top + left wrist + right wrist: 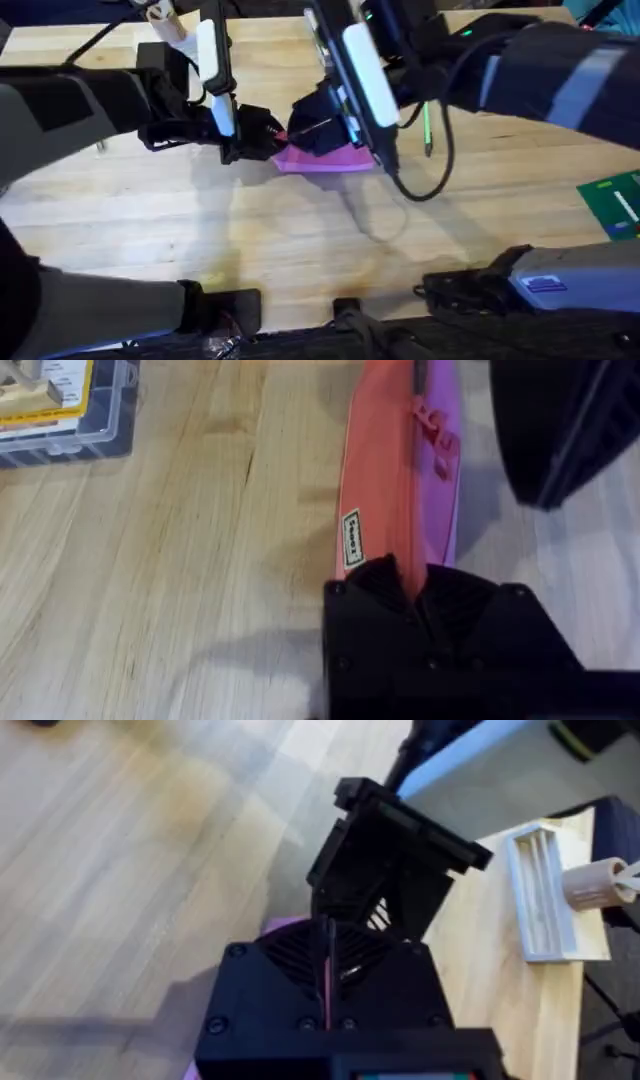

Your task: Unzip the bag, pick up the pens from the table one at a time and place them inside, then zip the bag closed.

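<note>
The left hand point(415, 595) clamps the pink pouch's point(325, 160) end; the right hand point(328, 982) is shut and empty above the pouch. Hold the pouch taut, draw steadily along the zipper.

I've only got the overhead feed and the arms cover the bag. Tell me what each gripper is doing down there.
Observer: In the left wrist view, the left gripper is shut on one end of the bag.
Operator: Now the right one.
Observer: In the right wrist view, the right gripper is shut and empty, clear of the bag.
Operator: Report the zipper.
Observer: In the left wrist view, a small pink tab lies on the zipper line, apart from the left gripper. I cannot tell whether the zipper is open.
</note>
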`<state>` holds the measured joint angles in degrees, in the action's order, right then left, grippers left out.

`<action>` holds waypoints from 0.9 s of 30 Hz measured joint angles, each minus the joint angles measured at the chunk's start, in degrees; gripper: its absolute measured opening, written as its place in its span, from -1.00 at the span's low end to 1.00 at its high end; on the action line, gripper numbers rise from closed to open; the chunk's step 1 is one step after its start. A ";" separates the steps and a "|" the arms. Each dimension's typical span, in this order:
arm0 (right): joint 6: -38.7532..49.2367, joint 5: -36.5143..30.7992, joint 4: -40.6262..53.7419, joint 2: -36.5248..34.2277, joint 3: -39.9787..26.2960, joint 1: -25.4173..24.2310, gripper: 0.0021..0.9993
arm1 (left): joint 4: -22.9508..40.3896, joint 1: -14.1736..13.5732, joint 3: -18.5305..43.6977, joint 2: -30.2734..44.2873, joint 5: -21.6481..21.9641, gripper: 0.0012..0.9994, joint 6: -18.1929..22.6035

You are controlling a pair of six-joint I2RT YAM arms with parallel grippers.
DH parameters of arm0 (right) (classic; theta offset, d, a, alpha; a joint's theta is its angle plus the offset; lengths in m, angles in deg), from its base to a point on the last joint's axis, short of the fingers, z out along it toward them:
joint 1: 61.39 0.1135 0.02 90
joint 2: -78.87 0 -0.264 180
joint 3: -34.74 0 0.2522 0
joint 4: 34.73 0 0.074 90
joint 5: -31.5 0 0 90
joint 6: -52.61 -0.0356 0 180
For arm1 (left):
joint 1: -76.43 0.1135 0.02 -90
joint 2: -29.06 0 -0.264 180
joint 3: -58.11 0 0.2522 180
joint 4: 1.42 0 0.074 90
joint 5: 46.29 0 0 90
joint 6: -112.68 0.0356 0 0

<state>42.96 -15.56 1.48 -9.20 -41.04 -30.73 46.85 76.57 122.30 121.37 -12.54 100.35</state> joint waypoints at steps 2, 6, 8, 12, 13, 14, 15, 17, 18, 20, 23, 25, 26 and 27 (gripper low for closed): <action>-0.86 0.02 -0.55 -0.86 0.00 0.82 -0.94 | 0.00 -0.02 0.00 0.00 0.00 -0.92 0.00; -1.82 0.04 -0.89 -1.18 0.00 1.10 -0.94 | 0.00 -0.02 0.00 0.00 0.00 -0.92 0.00; -2.05 0.02 -0.96 -1.17 0.00 0.88 -0.94 | 0.00 -0.02 0.00 0.00 0.00 -0.92 0.00; -2.42 0.02 -0.79 0.36 0.00 -0.80 -0.94 | 0.00 -0.02 0.00 0.00 0.00 -0.92 0.00; -2.54 0.02 -0.78 1.08 0.00 -1.15 -0.92 | 0.00 -0.02 0.00 0.00 0.00 -0.92 0.00; -2.60 0.03 -0.78 1.86 0.00 -1.47 -0.77 | 0.00 -0.02 0.00 0.00 0.00 -0.92 0.00; -2.79 0.03 -0.77 2.59 0.00 -1.77 -0.50 | 0.00 -0.02 0.00 0.00 0.00 -0.92 0.00; -2.81 0.02 -0.76 4.13 0.00 -2.28 0.07 | 0.00 -0.02 0.00 0.00 0.00 -0.92 0.00; -2.81 0.02 -0.74 4.89 0.00 -2.43 0.33 | 0.00 -0.02 0.00 0.00 0.00 -0.92 -0.01; -2.72 0.02 -0.72 6.47 0.00 -2.51 0.90 | 0.00 -0.02 0.00 0.00 0.00 -0.92 0.00; -2.79 -0.07 -0.61 8.53 0.00 -2.49 0.99 | 0.00 -0.02 0.00 0.00 0.00 -0.92 0.00; -2.79 -0.07 -0.42 9.58 0.00 -2.49 0.99 | 0.00 -0.02 0.00 0.00 0.00 -0.92 0.00; -2.81 -0.09 -0.17 10.15 0.00 -2.49 1.00 | 0.00 -0.02 0.00 0.00 0.00 -0.92 0.00; -2.79 -0.12 0.11 10.63 0.00 -2.50 1.00 | 0.00 -0.02 0.00 0.00 0.00 -0.92 0.00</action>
<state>40.16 -15.69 1.59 1.43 -41.04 -33.23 46.85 76.55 122.30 121.37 -12.54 100.35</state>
